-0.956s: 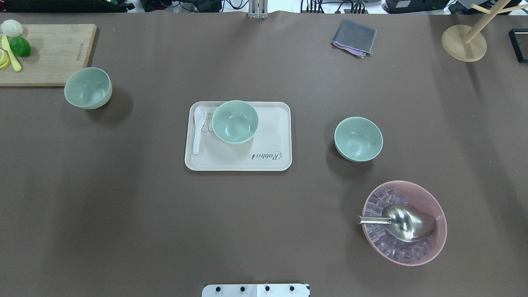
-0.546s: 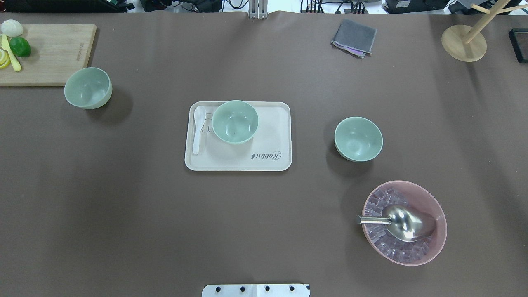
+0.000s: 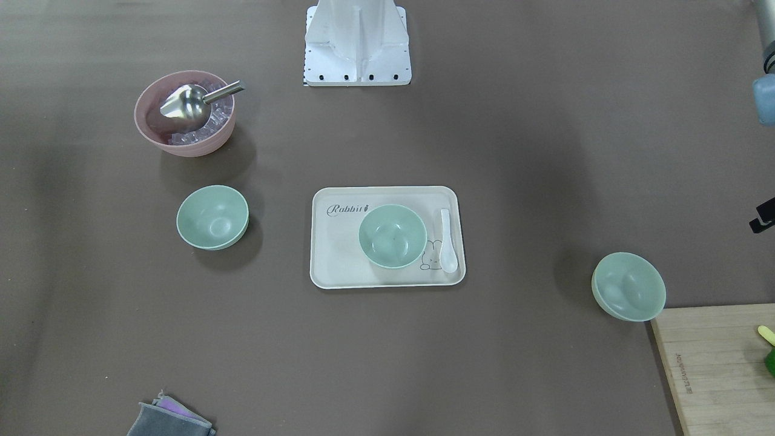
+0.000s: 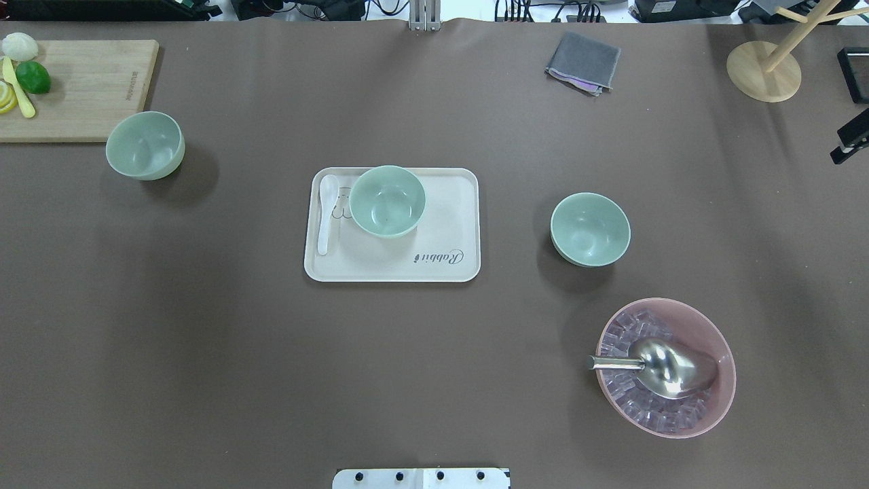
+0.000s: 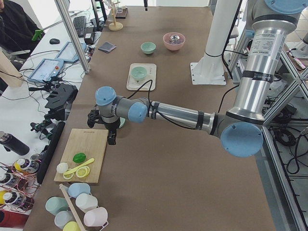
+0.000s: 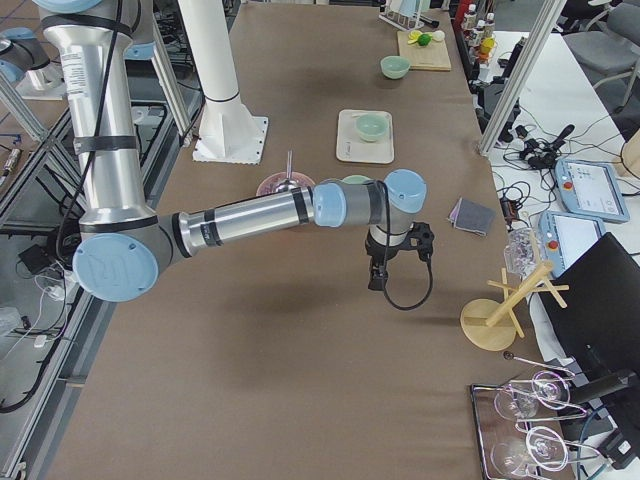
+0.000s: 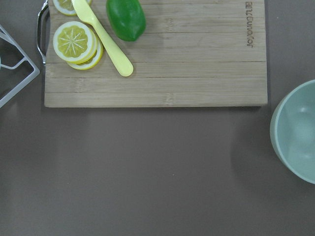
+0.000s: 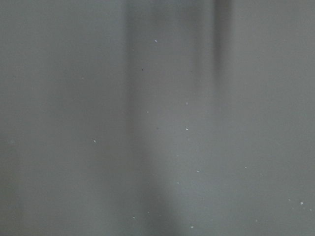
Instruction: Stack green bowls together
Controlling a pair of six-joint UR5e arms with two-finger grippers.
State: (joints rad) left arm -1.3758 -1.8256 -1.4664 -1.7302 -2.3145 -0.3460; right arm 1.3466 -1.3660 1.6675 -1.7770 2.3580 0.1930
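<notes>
Nothing is stacked yet, as far as I can see; all three green bowls sit apart, upright and empty. The left bowl [image 4: 144, 145] is on the bench just beside the corner of the board [image 4: 88, 95]; the tray bowl [image 4: 387, 201] stands on the tray [image 4: 445, 204] next to a white spoon [image 4: 326, 212]; the right bowl [image 4: 589, 229] is on the bench between the tray and the pink bowl [image 4: 728, 380] with its scoop [image 4: 672, 367].

The left tool [image 5: 102, 129] hangs above the bench near the left bowl; its wrist view catches that bowl only at the edge, so it is off to one side, not over it. The right tool [image 6: 398, 258] hangs toward the far right of the bench, well apart from the right bowl, with only bare bench under its camera. How far either tool is open I cannot tell; neither has hold of a bowl.

I'd say this is the very start, the reach for a first bowl; the left one looks likeliest. The next move calls for bringing the left tool over that bowl's rim, one finger inside the wall and one outside; then a pinch, a clean lift, and a carry to the tray bowl, lowered centred so it nests.
</notes>
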